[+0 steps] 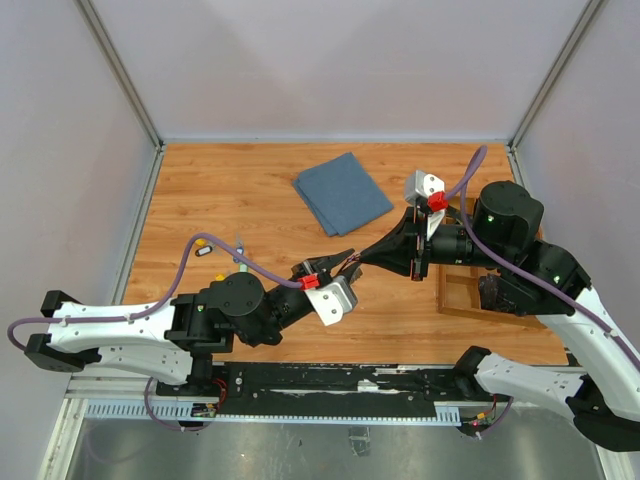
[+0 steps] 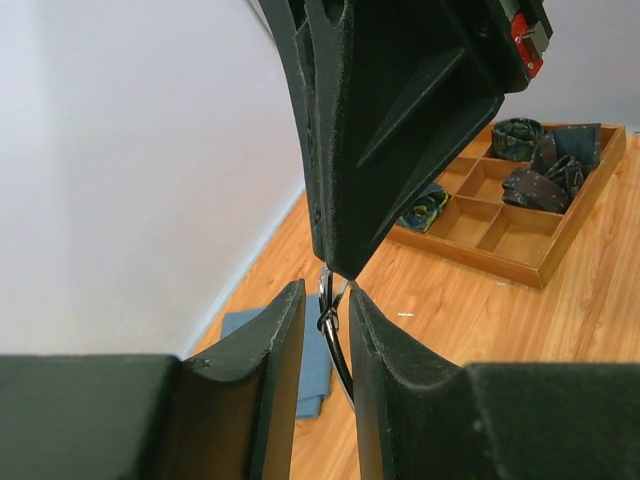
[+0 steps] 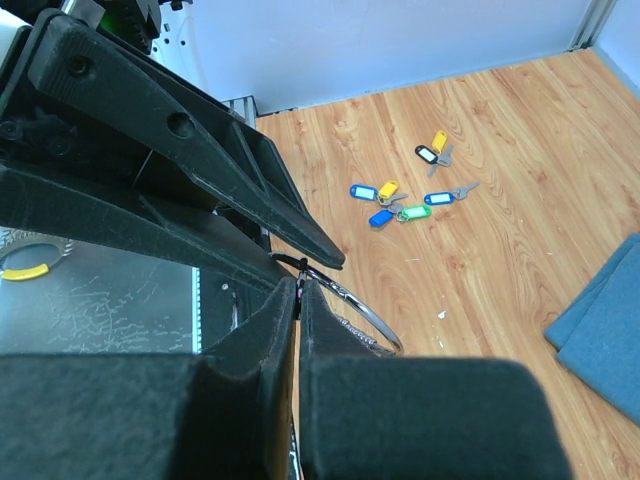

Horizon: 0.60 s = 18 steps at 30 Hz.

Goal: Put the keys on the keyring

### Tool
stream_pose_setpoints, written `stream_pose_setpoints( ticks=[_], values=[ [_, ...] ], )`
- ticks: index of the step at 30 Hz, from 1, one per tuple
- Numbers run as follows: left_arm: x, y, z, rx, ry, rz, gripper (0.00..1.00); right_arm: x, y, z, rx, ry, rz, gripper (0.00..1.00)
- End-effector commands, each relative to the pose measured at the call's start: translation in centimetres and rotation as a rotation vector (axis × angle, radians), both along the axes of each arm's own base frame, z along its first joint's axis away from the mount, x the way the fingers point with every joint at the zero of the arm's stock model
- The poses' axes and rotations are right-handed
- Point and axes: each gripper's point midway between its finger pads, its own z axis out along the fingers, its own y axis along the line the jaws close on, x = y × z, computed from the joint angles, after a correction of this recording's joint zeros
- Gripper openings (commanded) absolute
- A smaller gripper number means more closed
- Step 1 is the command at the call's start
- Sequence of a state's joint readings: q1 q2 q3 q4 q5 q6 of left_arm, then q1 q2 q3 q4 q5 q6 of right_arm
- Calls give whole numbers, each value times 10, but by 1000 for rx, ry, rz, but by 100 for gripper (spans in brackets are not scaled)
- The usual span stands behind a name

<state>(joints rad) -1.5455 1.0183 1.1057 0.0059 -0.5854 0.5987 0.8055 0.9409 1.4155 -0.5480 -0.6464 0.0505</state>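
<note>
The keyring (image 3: pixel 372 317), a thin silver wire ring, hangs in the air between my two grippers at mid-table. My right gripper (image 3: pixel 299 283) is shut on its edge; it also shows in the top view (image 1: pixel 364 256). My left gripper (image 2: pixel 326 292) meets it tip to tip in the top view (image 1: pixel 344 262). Its fingers stand a narrow gap apart, with the keyring (image 2: pixel 339 352) running through the gap close to the right finger. The keys (image 3: pixel 405 195), with yellow, blue, green and dark tags, lie loose on the wood floor; in the top view they (image 1: pixel 222 252) are at the left.
A folded blue cloth (image 1: pixel 342 192) lies at the back middle. A wooden compartment tray (image 1: pixel 462 298) holding dark rolled items stands at the right under the right arm. White walls enclose the table on three sides.
</note>
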Motion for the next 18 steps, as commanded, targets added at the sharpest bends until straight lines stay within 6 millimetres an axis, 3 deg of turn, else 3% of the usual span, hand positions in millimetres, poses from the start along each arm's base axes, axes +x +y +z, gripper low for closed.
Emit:
stream_pose_setpoints(
  ticks=[1, 10, 16, 18],
  values=[
    [2, 0, 10, -38, -3, 8, 30, -11, 2, 15, 53, -20, 45, 0],
    [2, -2, 12, -41, -9, 4, 21, -11, 2, 14, 52, -15, 45, 0],
    [2, -3, 14, -41, -6, 7, 1, -10, 2, 12, 48, -11, 43, 1],
    [2, -4, 16, -44, 1, 4, 1, -9, 2, 10, 46, -9, 41, 0]
  ],
)
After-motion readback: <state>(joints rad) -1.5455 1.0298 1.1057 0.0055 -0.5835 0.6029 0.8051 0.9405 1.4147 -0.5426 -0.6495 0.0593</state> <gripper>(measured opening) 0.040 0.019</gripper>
